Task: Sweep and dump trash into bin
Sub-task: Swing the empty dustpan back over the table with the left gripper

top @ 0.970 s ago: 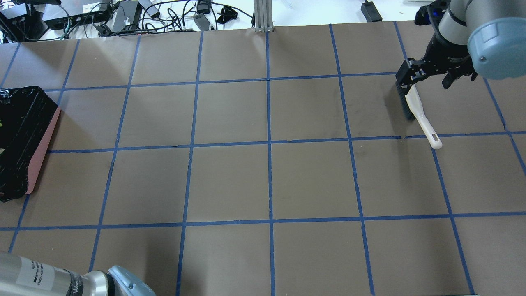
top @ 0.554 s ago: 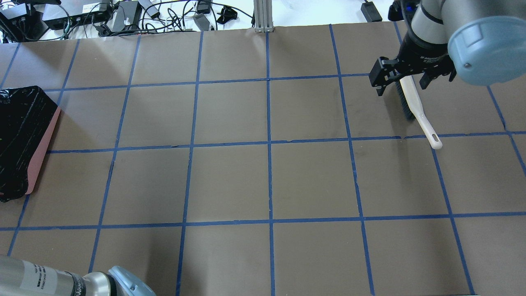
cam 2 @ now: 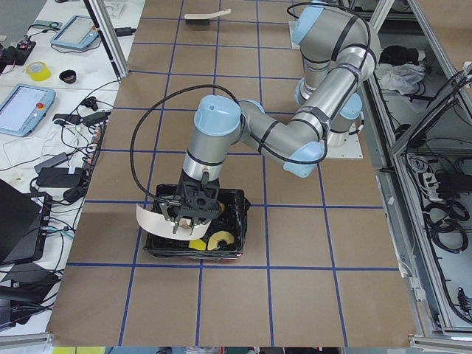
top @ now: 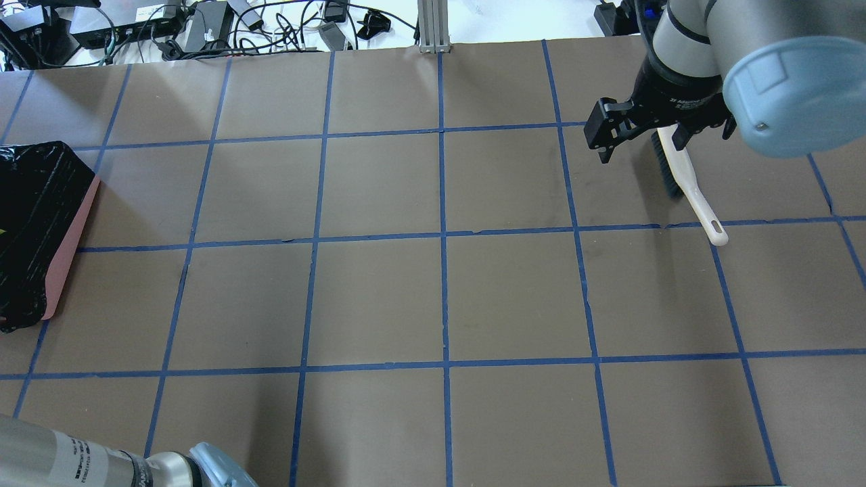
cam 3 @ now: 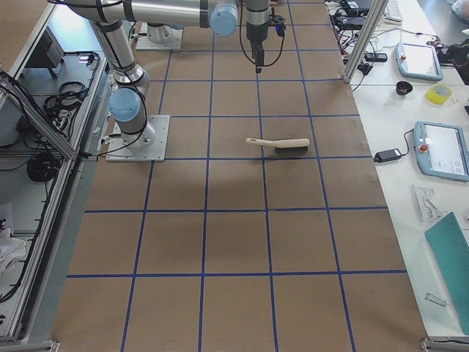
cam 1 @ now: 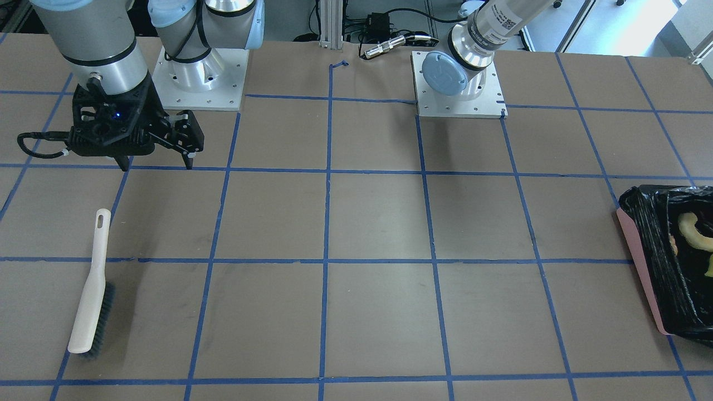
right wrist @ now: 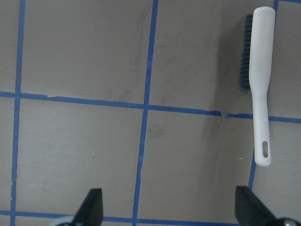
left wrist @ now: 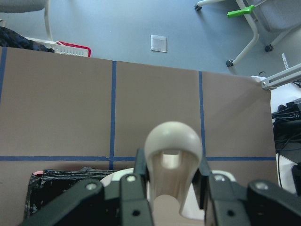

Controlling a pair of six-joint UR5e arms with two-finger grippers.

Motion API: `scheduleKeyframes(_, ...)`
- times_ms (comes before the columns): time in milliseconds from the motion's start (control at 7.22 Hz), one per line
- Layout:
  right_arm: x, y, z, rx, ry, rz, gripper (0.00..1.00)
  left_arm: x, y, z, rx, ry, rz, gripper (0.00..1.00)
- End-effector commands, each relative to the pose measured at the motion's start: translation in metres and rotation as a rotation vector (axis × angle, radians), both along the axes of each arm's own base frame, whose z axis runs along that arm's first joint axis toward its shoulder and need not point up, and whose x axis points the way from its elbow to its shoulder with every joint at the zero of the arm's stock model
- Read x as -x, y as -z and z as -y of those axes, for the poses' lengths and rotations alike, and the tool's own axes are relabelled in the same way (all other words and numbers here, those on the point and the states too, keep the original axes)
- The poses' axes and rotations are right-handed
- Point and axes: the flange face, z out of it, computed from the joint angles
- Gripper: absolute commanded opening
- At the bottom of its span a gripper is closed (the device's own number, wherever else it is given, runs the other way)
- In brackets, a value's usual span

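Observation:
The bin (cam 1: 640,267), pinkish with a black bag liner, sits at the table's left end; it also shows in the overhead view (top: 40,216) and the left side view (cam 2: 240,221). Inside lie a cream rind slice (cam 1: 693,231) (cam 2: 221,241) and a yellow piece (cam 2: 198,244). My left gripper (left wrist: 171,188) is shut on the beige dustpan's handle (left wrist: 173,141) and holds the dustpan (cam 2: 151,220) over the bin. My right gripper (cam 1: 156,164) (top: 639,145) (right wrist: 169,209) is open and empty, raised above the table beside the brush.
The beige hand brush (cam 1: 89,301) (top: 687,179) (right wrist: 261,94) (cam 3: 282,145) lies flat on the table at the far right, dark bristles sideways. Blue tape lines grid the brown table. Cables and power supplies (top: 169,27) line the far edge.
My right gripper has moved away from the brush toward the table's middle, staying open. The brush has stayed where it lies.

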Motion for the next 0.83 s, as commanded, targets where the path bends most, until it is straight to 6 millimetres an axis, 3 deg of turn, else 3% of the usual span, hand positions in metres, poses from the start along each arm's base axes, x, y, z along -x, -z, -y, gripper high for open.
scheduleKeyframes(0, -0.005, -0.005, -0.01, -0.025, -0.002, 0.046, 1.0, 0.074, -0.022, 0.046, 0.075, 0.029, -0.035, 0.0)
scheduleKeyframes(277, -0.005, -0.002, -0.011, -0.031, 0.005, 0.045, 1.0, 0.138, -0.043, 0.064, 0.148, 0.029, -0.155, 0.0)
scheduleKeyframes(416, -0.005, 0.002, -0.008, -0.036, 0.012, 0.047, 1.0, 0.172, -0.038, 0.083, 0.153, 0.039, -0.189, 0.0)
scheduleKeyframes(693, -0.004, 0.005, -0.008, -0.04, 0.013, 0.034, 1.0, 0.233, -0.008, 0.118, 0.134, 0.048, -0.267, 0.0)
